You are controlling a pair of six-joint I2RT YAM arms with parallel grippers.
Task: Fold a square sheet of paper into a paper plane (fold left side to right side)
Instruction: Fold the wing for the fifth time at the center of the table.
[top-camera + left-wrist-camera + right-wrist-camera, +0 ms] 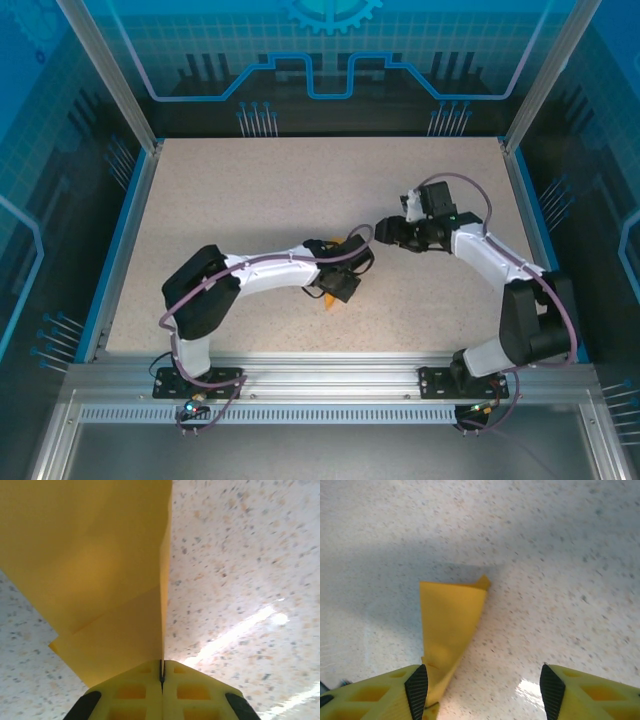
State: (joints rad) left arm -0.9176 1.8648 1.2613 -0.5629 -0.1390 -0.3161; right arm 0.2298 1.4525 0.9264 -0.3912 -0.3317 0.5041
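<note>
The square sheet of paper (100, 570) is bright orange and folded into layers with creases. It rests on the table with my left gripper (162, 667) shut on its edge. In the top view the left gripper (350, 260) is at the table's middle, and orange paper (331, 298) pokes out beside it. My right gripper (384, 228) is just to its right, open. In the right wrist view the folded paper (450, 625) runs down beside the left pad (417, 690), and the gap of the right gripper (482, 685) is otherwise empty. Whether it forms a paper plane I cannot tell.
The speckled beige table (250, 190) is bounded by blue rails left (118, 250) and right (528, 210), with glass walls behind. Both arm bases are bolted to the metal frame (330, 375) at the near edge.
</note>
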